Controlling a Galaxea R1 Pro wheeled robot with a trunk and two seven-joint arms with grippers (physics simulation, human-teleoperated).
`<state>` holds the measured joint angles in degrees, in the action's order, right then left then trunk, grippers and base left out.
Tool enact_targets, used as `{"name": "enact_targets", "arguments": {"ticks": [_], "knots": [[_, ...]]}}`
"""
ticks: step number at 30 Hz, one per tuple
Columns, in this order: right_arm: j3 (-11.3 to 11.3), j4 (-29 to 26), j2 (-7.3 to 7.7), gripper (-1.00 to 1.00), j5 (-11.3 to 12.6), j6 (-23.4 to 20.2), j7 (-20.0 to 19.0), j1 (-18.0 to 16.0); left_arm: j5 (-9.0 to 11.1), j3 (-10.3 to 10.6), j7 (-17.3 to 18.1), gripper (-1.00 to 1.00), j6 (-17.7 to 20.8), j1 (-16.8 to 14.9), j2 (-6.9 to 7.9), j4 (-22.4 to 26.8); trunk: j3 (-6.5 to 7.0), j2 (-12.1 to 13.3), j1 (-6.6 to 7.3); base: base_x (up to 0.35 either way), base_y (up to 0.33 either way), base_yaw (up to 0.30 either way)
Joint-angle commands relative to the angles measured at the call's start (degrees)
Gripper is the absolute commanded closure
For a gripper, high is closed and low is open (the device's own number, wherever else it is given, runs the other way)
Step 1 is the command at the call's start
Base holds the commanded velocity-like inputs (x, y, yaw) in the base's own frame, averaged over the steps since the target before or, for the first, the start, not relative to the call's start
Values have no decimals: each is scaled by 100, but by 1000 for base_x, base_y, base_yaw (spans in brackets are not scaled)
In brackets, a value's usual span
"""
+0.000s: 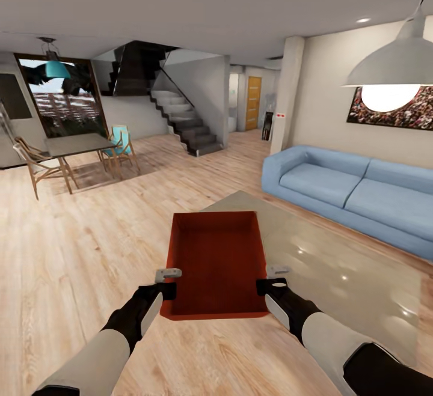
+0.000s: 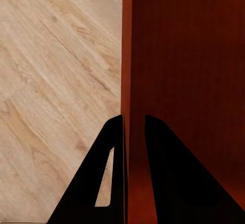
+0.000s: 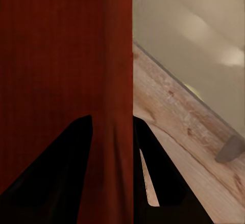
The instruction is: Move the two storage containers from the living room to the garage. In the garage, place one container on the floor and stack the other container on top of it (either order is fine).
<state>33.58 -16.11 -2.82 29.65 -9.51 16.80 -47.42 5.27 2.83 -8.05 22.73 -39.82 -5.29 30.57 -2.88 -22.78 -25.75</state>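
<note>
Over the living room planks you held one storage container (image 1: 216, 264), left gripper (image 1: 169, 282) and right gripper (image 1: 270, 279) each pinching a side wall; carry to garage pending.

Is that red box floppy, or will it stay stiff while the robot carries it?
Probably stiff: the storage container keeps straight walls and square corners while held only at its two sides. It looks light, since it is empty and thin-walled. It might slip or tilt, because the left gripper and right gripper each pinch just a thin wall between their fingers.
</note>
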Motion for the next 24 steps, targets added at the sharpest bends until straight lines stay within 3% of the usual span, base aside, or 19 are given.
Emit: {"name": "enact_targets", "arguments": {"ticks": [1,24], "knots": [[43,58,27,100,-21,-42,60,-4,-132,-23,-162,100,48,-8,10,19,-13,-14,-4,0,0,300],[43,57,19,100,-21,-42,60,-4,-132,-24,-162,100,48,-8,10,19,-13,-14,-4,0,0,300]]}}
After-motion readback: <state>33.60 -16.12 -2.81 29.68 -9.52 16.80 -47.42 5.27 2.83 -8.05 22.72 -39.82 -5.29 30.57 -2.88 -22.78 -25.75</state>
